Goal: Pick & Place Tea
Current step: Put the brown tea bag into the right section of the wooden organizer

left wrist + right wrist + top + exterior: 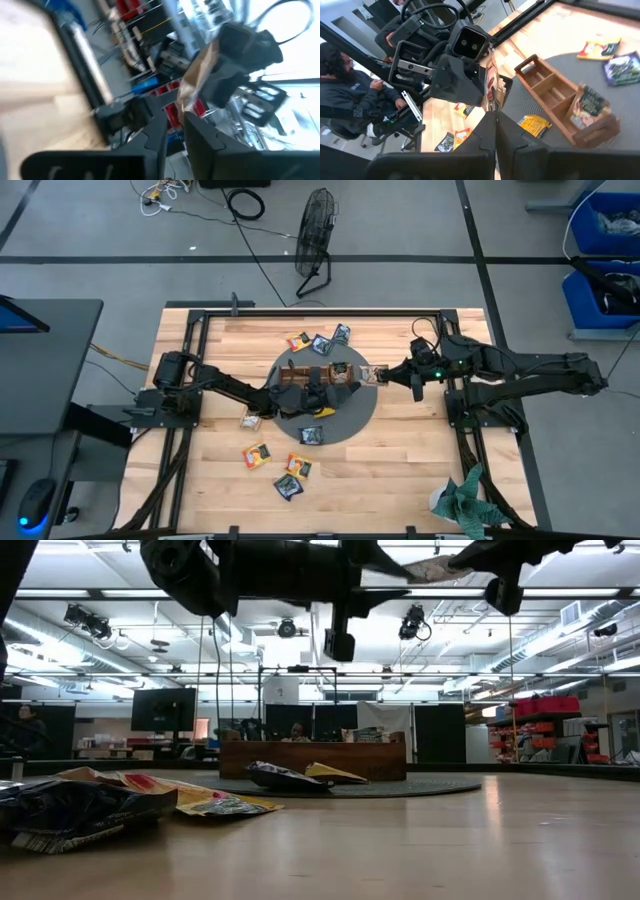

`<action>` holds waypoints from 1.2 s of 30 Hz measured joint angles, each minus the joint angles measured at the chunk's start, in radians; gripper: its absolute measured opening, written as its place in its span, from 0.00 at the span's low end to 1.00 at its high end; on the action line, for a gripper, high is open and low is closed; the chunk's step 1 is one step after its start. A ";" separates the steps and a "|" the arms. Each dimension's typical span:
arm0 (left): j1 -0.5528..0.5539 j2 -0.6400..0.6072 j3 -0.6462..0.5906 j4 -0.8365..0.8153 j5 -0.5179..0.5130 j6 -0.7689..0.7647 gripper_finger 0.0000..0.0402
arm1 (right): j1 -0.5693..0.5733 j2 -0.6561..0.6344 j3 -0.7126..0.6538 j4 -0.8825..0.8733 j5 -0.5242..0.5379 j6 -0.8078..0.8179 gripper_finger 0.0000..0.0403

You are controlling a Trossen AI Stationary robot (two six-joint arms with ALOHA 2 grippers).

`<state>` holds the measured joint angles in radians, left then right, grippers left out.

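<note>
My right tool [492,107], clenched on a tan flat tea sachet [491,80] at mid-frame, should lower squarely over a slot of the brown wooden compartment tray [555,92] after my part-open left tool [472,75] clears away.

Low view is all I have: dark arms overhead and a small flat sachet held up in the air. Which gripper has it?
Observer: The right gripper is shut on the small flat brownish sachet, over the edge of the dark round mat.
Operator: Is the left one on it too?
Observer: The left gripper faces it at close range with its fingers a little apart. I can't tell whether they touch the sachet.
Operator: Anything in the tray yet?
Observer: Yes. A green-printed sachet stands tilted in an end compartment of the long brown wooden compartment tray.
</note>
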<state>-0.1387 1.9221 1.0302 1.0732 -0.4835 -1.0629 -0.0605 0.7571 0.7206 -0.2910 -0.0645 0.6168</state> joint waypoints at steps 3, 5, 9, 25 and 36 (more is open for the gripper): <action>0.002 -0.010 -0.001 0.045 0.027 0.114 0.23 | 0.000 -0.001 0.062 -0.072 0.013 -0.065 0.00; 0.009 -0.034 -0.004 0.042 0.073 0.186 0.25 | 0.000 0.004 0.114 -0.133 0.038 -0.114 0.00; 0.028 -0.088 -0.009 0.015 0.149 0.334 0.27 | -0.004 0.018 0.206 -0.246 0.084 -0.195 0.00; 0.128 -0.538 -0.010 -0.921 0.215 0.615 0.21 | -0.020 0.246 0.253 -0.326 0.012 -0.276 0.00; 0.196 -0.779 -0.009 -1.211 0.215 0.735 0.21 | -0.110 0.520 0.394 -0.320 -0.060 -0.464 0.00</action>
<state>0.0573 1.1433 1.0210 -0.1383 -0.2689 -0.3281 -0.1709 1.2767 1.1143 -0.6114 -0.1240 0.1530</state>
